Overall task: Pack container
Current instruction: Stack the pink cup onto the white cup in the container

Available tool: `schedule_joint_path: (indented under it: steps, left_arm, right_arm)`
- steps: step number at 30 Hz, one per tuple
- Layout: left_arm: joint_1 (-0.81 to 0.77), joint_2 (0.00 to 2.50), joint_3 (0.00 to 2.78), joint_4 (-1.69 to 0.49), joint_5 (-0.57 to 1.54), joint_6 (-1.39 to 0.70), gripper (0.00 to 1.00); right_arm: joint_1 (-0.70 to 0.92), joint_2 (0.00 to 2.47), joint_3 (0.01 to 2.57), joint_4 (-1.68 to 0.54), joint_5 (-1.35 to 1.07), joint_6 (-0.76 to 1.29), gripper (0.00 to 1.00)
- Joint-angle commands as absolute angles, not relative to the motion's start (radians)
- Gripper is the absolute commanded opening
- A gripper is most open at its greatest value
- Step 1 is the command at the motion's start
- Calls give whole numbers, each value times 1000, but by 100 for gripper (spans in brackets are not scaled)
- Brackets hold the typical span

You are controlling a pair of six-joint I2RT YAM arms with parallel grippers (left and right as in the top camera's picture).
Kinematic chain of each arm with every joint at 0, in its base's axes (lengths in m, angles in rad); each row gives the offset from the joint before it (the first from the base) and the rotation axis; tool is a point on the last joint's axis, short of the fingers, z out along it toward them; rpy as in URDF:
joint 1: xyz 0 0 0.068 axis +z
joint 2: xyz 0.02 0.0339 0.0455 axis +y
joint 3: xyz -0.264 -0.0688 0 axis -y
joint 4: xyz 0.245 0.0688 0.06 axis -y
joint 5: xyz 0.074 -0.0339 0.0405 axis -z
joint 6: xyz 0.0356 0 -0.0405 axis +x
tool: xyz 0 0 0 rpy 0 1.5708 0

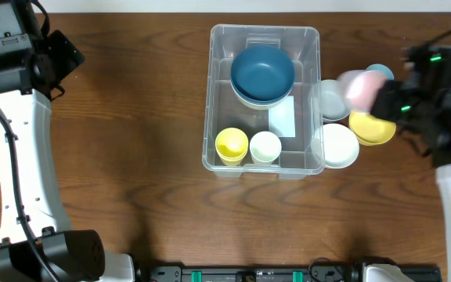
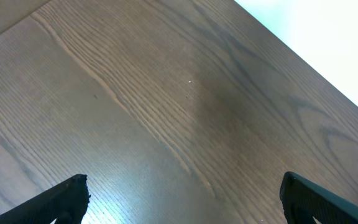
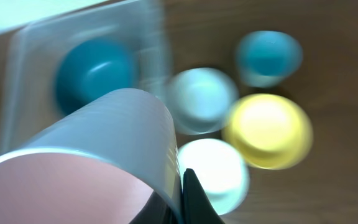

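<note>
One container (image 1: 207,117), a clear plastic bin, stood at the middle of the tabletop (image 1: 131,117). Inside it were four pieces: one dark blue bowl (image 1: 262,73) stacked on a white bowl at the 12 o'clock end, and two cups at the 6 o'clock end, a yellow cup (image 1: 232,145) toward 7 o'clock and a pale cream cup (image 1: 265,146) just beside it. One white label (image 1: 283,117) lay on the bin's bottom; no writing on it could be read.

Three bowls and one cup sat outside, clustered at the bin's 3 o'clock side: one pale grey bowl (image 1: 333,100) against the wall, one white bowl (image 1: 339,145) at 4 o'clock, one yellow bowl (image 1: 370,128) beyond these two, and one small teal cup (image 1: 380,73) toward 2 o'clock.

The right hand (image 1: 378,95) was clenched on the wall of one pink cup (image 1: 358,86), held above those bowls, just outside the bin.

The left hand (image 2: 184,179) was released, fingers spread wide over bare wood at the tabletop's 10 o'clock corner, well apart from the bin.
</note>
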State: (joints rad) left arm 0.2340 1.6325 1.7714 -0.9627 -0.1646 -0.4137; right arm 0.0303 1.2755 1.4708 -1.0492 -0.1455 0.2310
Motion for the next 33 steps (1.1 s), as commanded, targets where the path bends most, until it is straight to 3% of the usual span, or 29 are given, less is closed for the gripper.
schedule_joint_path:
  steps: [1, 7, 13, 21, 33]
  left_arm:
    - [237, 1627, 1776, -965, -177, -400, 98]
    - [237, 1627, 1776, -965, -177, -400, 98]
    - [237, 1627, 1776, -965, -177, -400, 98]
    - [237, 1627, 1776, -965, -177, -400, 98]
    - [237, 1627, 1776, -964, -177, -400, 98]
  right_arm:
    - [175, 1271, 1473, -1065, -110, 211, 1]
    - [410, 1364, 1473, -1085, 6, 268, 1]
    - [527, 1502, 1473, -1090, 36, 301, 1]
    - [548, 1633, 1473, -1133, 72, 322, 3]
    - [548, 1642, 1473, -1179, 72, 321, 3]
